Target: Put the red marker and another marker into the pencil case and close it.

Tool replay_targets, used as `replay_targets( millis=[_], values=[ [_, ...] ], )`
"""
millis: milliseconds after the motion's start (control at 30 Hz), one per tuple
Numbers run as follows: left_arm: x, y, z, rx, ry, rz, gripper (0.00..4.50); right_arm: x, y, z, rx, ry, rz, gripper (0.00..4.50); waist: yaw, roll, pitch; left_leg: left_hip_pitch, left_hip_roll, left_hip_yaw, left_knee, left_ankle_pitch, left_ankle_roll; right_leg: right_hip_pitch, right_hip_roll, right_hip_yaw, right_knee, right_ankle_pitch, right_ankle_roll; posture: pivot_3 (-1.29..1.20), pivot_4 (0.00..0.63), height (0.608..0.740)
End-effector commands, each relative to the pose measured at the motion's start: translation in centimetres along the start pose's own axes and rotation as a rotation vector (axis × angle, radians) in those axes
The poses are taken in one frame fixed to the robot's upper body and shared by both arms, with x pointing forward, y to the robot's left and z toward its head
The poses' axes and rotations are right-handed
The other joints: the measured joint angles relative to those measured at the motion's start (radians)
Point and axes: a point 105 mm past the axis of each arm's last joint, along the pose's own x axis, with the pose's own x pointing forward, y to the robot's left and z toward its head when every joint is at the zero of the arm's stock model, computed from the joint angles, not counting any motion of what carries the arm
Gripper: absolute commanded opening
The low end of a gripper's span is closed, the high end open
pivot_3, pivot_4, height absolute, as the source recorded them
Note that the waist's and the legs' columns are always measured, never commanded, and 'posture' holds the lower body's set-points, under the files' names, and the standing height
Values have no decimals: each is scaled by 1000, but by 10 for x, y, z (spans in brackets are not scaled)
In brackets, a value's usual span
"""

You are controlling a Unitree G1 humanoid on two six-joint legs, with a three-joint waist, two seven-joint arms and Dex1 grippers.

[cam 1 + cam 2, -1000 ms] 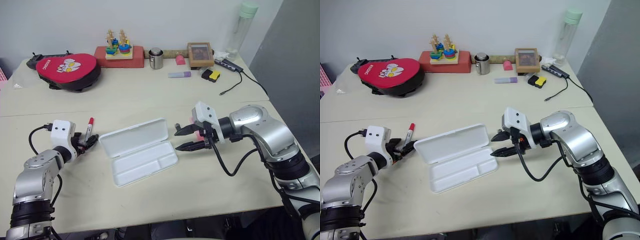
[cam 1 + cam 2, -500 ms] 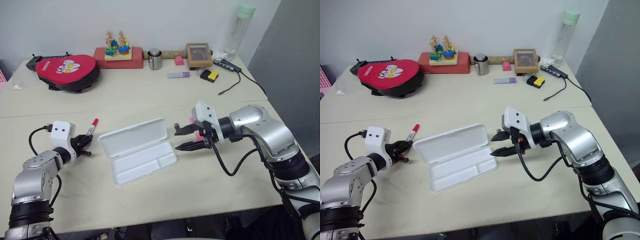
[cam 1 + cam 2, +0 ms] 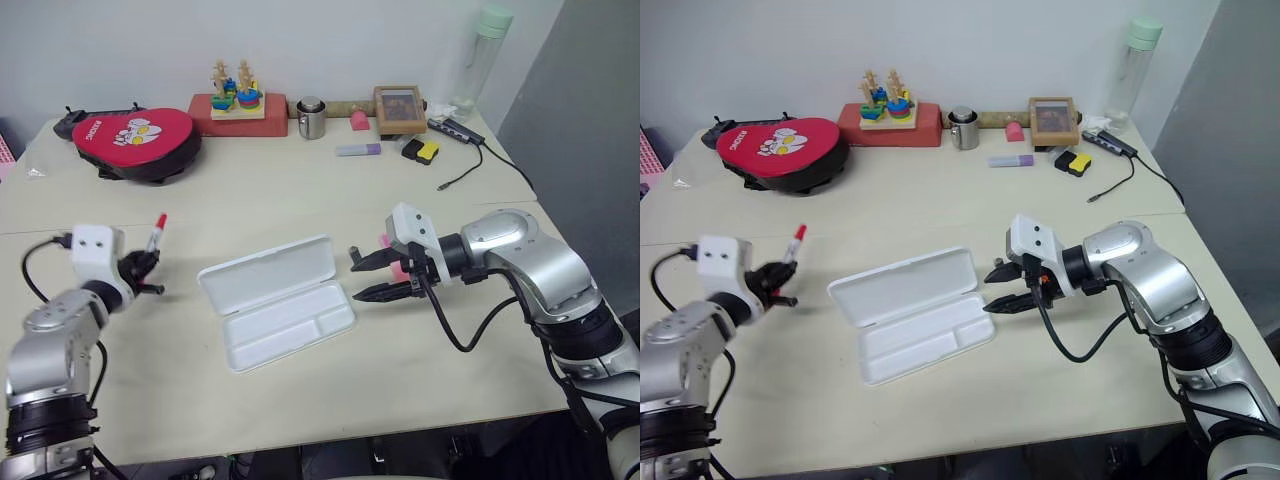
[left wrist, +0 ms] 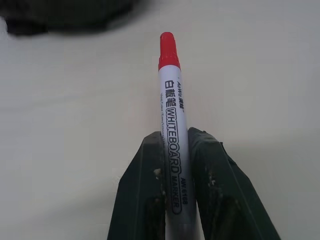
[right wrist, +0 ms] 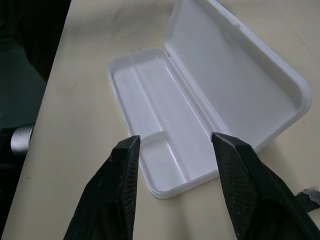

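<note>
Left wrist view shows the red marker [image 4: 171, 145] pinched between the 2 black fingers [image 4: 142, 200] of the left gripper [image 3: 140, 274], gripped on the lower half of its white barrel, red cap pointing away. From the head camera, it hangs clear of the table [image 3: 300, 190], well to the left of the pencil case [image 3: 277, 300], cap tilted up. The case lies open, lid hinged back, its compartments empty.

The right gripper [image 3: 385, 275] hovers just beside the case's right end with its jaws parted and nothing between them; a pink object [image 3: 397, 268] sits right behind it, too hidden to identify.

To do this step well, I would carry the marker over the long compartment, turn it parallel to the case's length, and lower it close before letting go so it does not bounce out. The grip looks centred, so it should not swing much.
</note>
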Motion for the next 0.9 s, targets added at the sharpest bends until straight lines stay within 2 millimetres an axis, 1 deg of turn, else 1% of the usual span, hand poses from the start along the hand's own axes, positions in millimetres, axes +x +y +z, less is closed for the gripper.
replay_targets(
  millis=[33,100,167,200,267,300,367,467,567,700,767,900],
  values=[
    [-13,-15,75,97,-204,-116,442,-6,1,4,-33,-15,4,2344,3,0,0,0,0,0,0,0,0,0,0,0,0,0,0,0,150,740],
    [-18,-31,93,128,-239,-206,442,-7,1,2,-31,-11,2,2344,4,0,0,-1,0,0,0,0,0,0,0,0,-1,0,0,0,150,740],
    [-26,-56,106,172,-256,-345,442,-8,1,0,-31,-5,-1,2344,2,0,0,-1,0,0,0,0,0,0,0,0,-2,0,1,0,150,740],
    [-31,-72,109,201,-254,-435,442,-8,0,-1,-32,1,-5,2344,1,0,0,-1,0,1,0,0,0,0,0,0,-2,0,1,0,150,740],
    [-39,-91,108,237,-235,-551,442,-9,-1,-3,-34,10,-9,2344,-1,0,0,-1,0,0,-1,0,0,0,0,0,-2,-1,1,0,150,740],
    [-43,-101,105,246,-208,-620,442,-9,-1,-4,-33,14,-11,2344,-2,0,0,-1,0,0,-1,0,0,0,0,0,-2,-1,1,0,150,740],
    [-53,-123,89,293,-122,-776,442,-11,-5,-7,-34,23,-23,2344,-5,1,0,-1,0,0,-1,0,0,0,0,0,-1,-1,1,0,150,740],
    [-61,-137,77,324,-58,-893,442,-12,-8,-8,-35,27,-33,2344,-8,2,1,0,0,1,-1,0,0,0,0,1,-1,-1,0,0,150,740],
    [-65,-148,65,356,-4,-985,442,-12,-9,-9,-36,29,-36,2344,-7,2,1,0,0,0,0,0,0,-1,1,0,0,-1,0,0,150,740],
    [-63,-151,58,387,11,-1007,442,-12,-9,-9,-35,28,-40,2344,-7,2,1,0,0,1,0,0,0,-1,1,1,0,-1,-1,0,150,740],
    [-60,-158,50,384,25,-1035,442,-13,-9,-9,-30,28,-47,2344,-6,2,1,-1,0,1,0,0,0,-1,1,1,0,-2,-1,0,150,740],
    [-63,-170,37,389,66,-1098,442,-13,-10,-9,-27,31,-55,2344,-6,2,1,-1,0,1,0,0,0,-1,1,1,0,-2,-1,0,150,740]
  ],
)
